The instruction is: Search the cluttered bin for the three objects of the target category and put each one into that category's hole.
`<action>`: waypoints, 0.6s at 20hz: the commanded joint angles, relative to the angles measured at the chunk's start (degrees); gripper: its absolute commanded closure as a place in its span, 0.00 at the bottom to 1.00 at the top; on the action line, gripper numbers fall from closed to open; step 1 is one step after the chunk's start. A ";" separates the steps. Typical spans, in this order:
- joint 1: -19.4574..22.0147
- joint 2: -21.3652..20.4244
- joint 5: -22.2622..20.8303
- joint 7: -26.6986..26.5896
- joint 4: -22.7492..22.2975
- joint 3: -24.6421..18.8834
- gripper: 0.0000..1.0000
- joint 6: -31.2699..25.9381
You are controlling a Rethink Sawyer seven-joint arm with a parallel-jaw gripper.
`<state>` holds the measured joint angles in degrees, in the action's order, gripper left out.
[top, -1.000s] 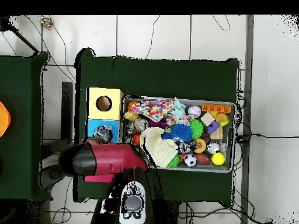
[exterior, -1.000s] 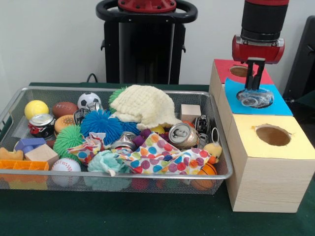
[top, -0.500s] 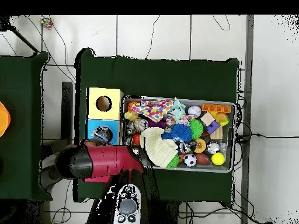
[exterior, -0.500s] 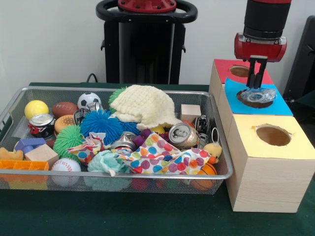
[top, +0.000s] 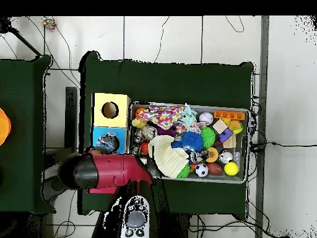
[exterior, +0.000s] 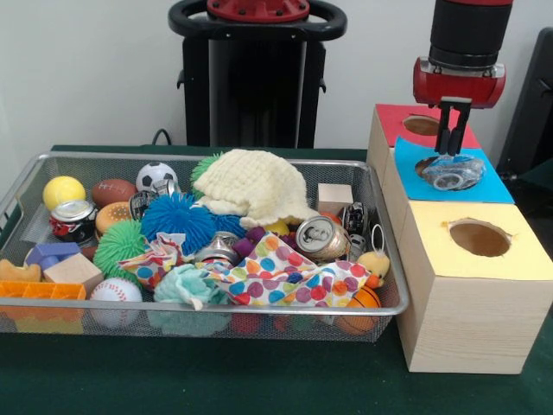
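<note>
The tool (exterior: 450,141), its two slim black prongs nearly together, is just above a crumpled plastic bottle (exterior: 453,172) over the round hole in the blue-topped wooden box (exterior: 484,186).

A crushed plastic bottle lies on its side over the blue box's (exterior: 484,185) hole. It is see-through and dented.

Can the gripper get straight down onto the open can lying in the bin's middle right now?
Probably yes: the can lies on top of the clutter, uncovered, while the gripper is over the blue box.
</note>
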<state>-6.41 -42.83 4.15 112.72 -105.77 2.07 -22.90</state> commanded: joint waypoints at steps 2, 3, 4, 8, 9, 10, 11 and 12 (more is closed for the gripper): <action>1.19 -1.04 2.47 7.61 2.27 -2.35 1.00 -8.37; 1.01 -1.50 2.43 7.62 2.74 -2.06 1.00 -9.49; 0.82 -1.97 2.40 7.64 3.21 -1.77 1.00 -10.61; 0.72 -3.06 2.34 7.82 4.46 -1.38 1.00 -13.48; 0.85 -3.15 2.31 7.76 4.51 -1.45 1.00 -13.53; 0.99 -3.06 2.34 7.76 4.77 -1.58 1.00 -13.60; 1.13 -2.96 2.37 7.75 5.03 -1.71 1.00 -13.66; 1.13 -3.01 2.50 8.00 5.11 -1.79 1.00 -13.50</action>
<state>-6.41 -45.06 4.42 112.72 -104.29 2.07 -29.86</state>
